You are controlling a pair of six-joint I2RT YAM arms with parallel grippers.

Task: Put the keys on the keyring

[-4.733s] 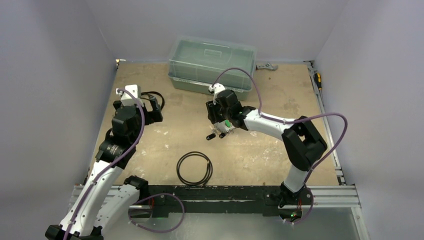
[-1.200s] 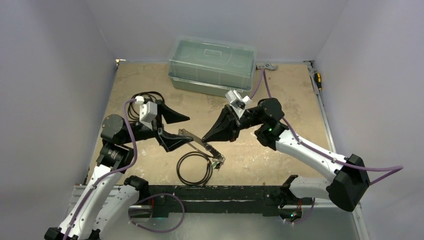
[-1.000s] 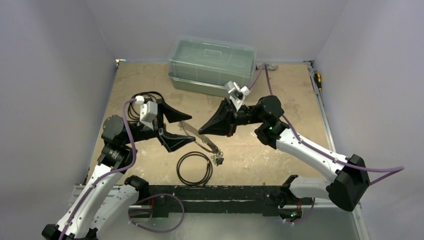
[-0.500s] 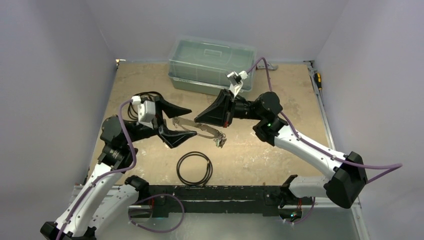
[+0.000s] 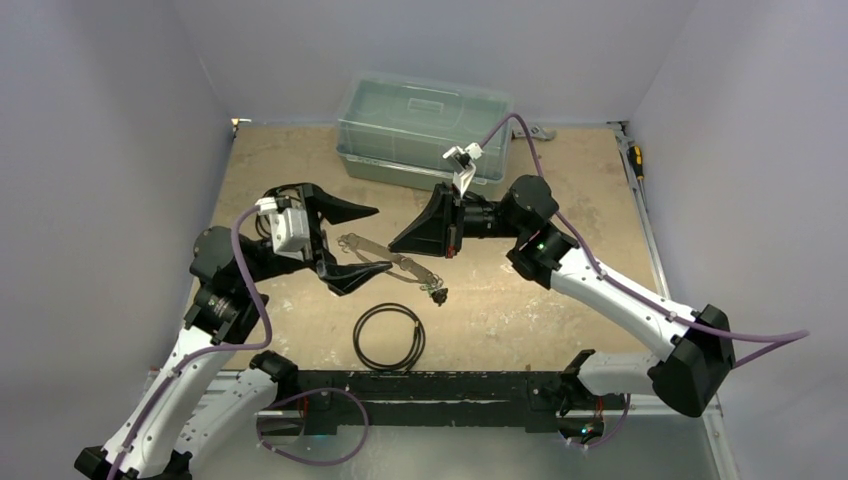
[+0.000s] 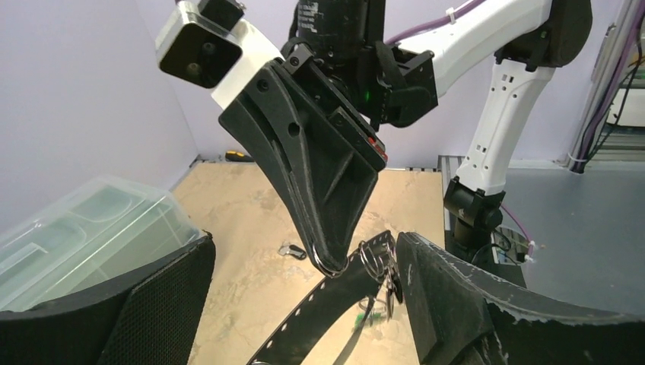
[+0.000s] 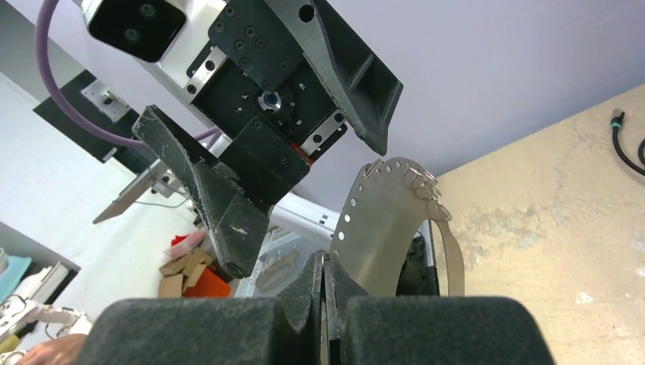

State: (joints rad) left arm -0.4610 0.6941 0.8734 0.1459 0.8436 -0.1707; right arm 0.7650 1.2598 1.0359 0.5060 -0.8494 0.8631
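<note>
The keyring (image 5: pixel 385 255) is a silvery band with holes, held above the table between the two arms. My right gripper (image 5: pixel 393 247) is shut on its edge, and the wrist view shows the band (image 7: pixel 380 220) pinched between the pads (image 7: pixel 325 262). Small keys (image 5: pixel 437 293) with black heads hang from little rings at the band's near end (image 6: pixel 388 277), with a green piece (image 6: pixel 370 319) below them. My left gripper (image 5: pixel 384 238) stands open, one finger on each side of the band (image 6: pixel 319 312). Its right finger (image 6: pixel 456 296) is close beside the hanging keys. One more key (image 6: pixel 291 251) lies on the table.
A clear lidded box (image 5: pixel 425 125) stands at the back. A black hoop (image 5: pixel 389 336) lies near the front edge. A coiled black cable (image 5: pixel 290 192) sits behind the left wrist. A grey spanner (image 5: pixel 535 132) and a screwdriver (image 5: pixel 635 160) lie at the back right.
The right gripper has raised the keyring and carried it a little left, so the keys now hang clear of the black hoop. The left gripper has drawn back and opened a little wider.
</note>
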